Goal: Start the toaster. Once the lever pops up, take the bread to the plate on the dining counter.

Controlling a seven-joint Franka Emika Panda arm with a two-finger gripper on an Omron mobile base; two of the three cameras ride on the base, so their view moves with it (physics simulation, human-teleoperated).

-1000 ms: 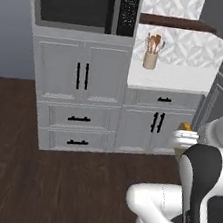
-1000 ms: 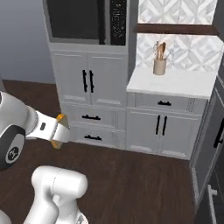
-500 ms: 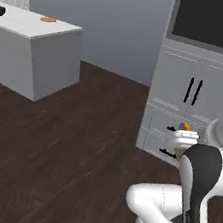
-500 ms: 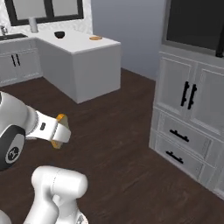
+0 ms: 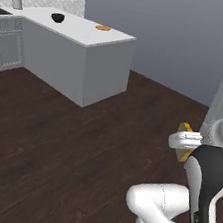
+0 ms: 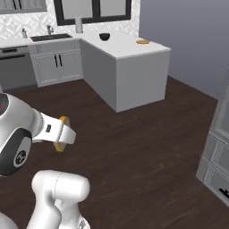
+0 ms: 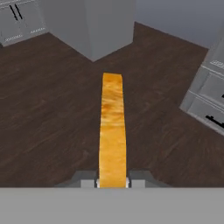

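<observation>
My gripper [image 7: 112, 183] is shut on the bread [image 7: 112, 131], an orange-yellow slice seen edge-on that sticks out ahead of the fingers. From the base cameras the gripper [image 5: 185, 140] [image 6: 61, 133] hangs over the dark floor with the bread [image 5: 186, 127] [image 6: 58, 146] poking out above and below the white hand. The tan plate [image 5: 102, 28] [image 6: 142, 42] lies near the corner of the white dining counter [image 5: 79, 33] [image 6: 125, 48], well ahead of the hand. The toaster and its lever are out of view.
A black bowl [image 5: 57, 18] [image 6: 104, 36] sits on the counter to the left of the plate. Grey cabinets [image 6: 214, 161] [image 7: 205, 98] stand close on the right. A sink worktop with grey cabinets [image 6: 49, 62] runs along the back left. Dark wood floor [image 5: 67, 147] lies between.
The whole picture has swung: the base has moved, the wall cabinets have slid off to the right and the dining counter has come into view from the left. The bread stays in the shut gripper.
</observation>
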